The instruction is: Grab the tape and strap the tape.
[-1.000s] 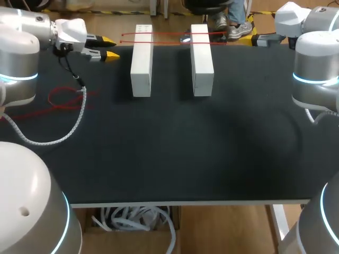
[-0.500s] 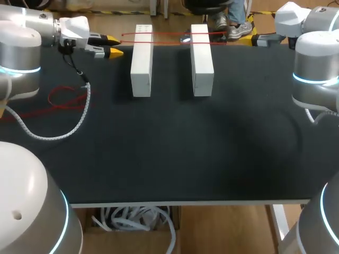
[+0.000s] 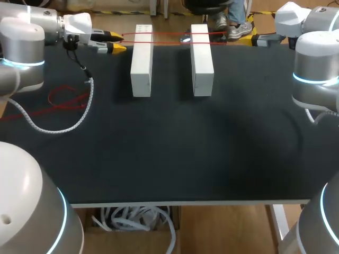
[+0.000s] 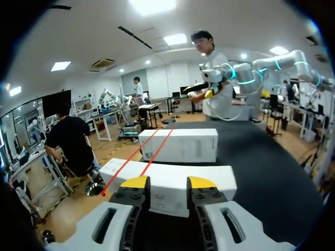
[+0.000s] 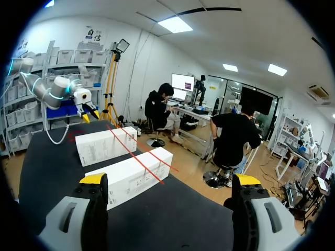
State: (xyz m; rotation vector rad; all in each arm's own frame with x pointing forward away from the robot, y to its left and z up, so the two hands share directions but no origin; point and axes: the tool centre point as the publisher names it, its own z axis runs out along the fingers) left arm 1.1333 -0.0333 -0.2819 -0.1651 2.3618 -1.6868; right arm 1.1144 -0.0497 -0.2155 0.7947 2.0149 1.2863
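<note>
Left gripper [image 3: 117, 42]: at the far left edge of the table [image 3: 185, 148], fingers a modest gap apart, nothing between them. In the left wrist view its tips [image 4: 168, 182] point at the long side of the left box [image 4: 172, 183], close to it but apart. Not holding anything.

Red tape [image 3: 169, 34]: two strands laid across the far ends of both white boxes, left box [image 3: 142, 61] and right box [image 3: 201, 58]. The strands' left ends sit just beside the left gripper's tips. From the wrist, the tape [image 4: 131, 160] runs off to one side of the fingers, not between them. Can't tell whether it touches.

Right gripper [image 3: 255, 39]: at the far right edge, near the tape's other end. Fingers spread wide [image 5: 170, 180], gripping nothing. The boxes and the tape [image 5: 133, 153] lie ahead of it, apart from the tips.

Loose red loop [image 3: 66, 98] lies flat on the table's left side under the left arm's cable, well apart from the boxes.
</note>
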